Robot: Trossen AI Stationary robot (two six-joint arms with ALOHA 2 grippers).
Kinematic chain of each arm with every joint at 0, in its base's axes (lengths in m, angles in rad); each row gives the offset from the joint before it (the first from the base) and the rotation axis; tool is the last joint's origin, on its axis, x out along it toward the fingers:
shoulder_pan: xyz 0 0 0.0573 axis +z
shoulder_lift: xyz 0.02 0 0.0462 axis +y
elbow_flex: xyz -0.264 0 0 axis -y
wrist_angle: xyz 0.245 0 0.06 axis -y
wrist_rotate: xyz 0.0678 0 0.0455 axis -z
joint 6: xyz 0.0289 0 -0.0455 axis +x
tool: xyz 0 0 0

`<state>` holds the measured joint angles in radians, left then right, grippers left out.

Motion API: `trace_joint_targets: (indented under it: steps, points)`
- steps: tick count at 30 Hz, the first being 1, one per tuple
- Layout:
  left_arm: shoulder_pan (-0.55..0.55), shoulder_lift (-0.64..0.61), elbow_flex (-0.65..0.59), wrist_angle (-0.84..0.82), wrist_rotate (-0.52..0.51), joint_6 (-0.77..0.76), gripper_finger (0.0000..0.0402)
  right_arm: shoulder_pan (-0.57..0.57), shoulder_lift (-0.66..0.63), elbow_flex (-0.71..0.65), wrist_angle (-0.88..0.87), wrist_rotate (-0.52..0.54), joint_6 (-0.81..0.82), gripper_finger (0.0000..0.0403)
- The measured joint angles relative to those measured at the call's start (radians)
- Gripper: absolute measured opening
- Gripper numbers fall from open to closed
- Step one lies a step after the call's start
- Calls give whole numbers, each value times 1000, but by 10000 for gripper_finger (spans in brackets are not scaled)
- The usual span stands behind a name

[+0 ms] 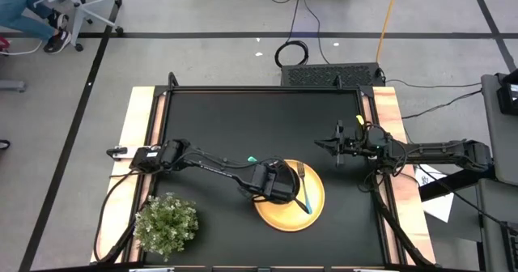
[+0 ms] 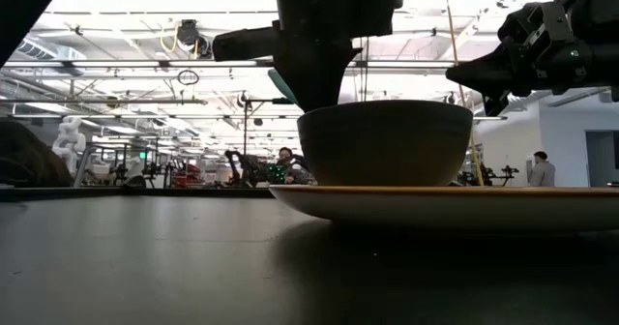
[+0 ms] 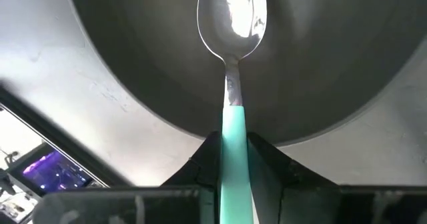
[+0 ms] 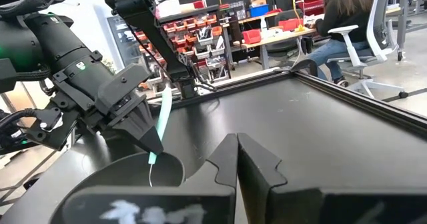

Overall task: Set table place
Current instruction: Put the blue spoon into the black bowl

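Overhead and side views of a place setting on the large square matte-black desk [image 1: 243,118] with light wooden strips along two sides. The round yellow plate [image 1: 317,211] lies toward the near edge, right of centre. The smaller black bowl [image 2: 387,141] stands on the plate's left part. The teal-handled metal fork [image 1: 302,193] lies on the plate just right of the bowl, tines toward the far side.

The left claw [image 3: 233,151] hangs directly above the bowl, its two dark fingers [image 3: 267,161] closed narrowly on the teal handle of the teal-handled metal spoon [image 3: 232,24]. The spoon points down, its shiny metal head inside the bowl; whether the head touches the bowl's inner surface cannot be told.

The right claw [image 4: 238,159] is held above the desk near the right edge, beyond the plate's far right side and well apart from it. Its fingers are fully together and hold nothing.

A green bushy potted plant [image 1: 166,223] stands at the near left corner. In the room beyond, a seated person [image 4: 347,17] occupies a white office chair [image 4: 370,41].
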<state>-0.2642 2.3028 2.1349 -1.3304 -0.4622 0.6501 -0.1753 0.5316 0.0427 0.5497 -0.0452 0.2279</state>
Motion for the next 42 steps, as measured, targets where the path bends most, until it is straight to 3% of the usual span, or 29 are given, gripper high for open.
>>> trace_joint_targets:
  steps: [21, 42]
  points:
    - [0, 0, 0, 32, 98, 22, 49, 0, 0, 0, 0, 0, 0, 0]
    - [0, 45, 0, 33, 46, 30, 48, 0, 10, 0, -1, 0, 23, 0]
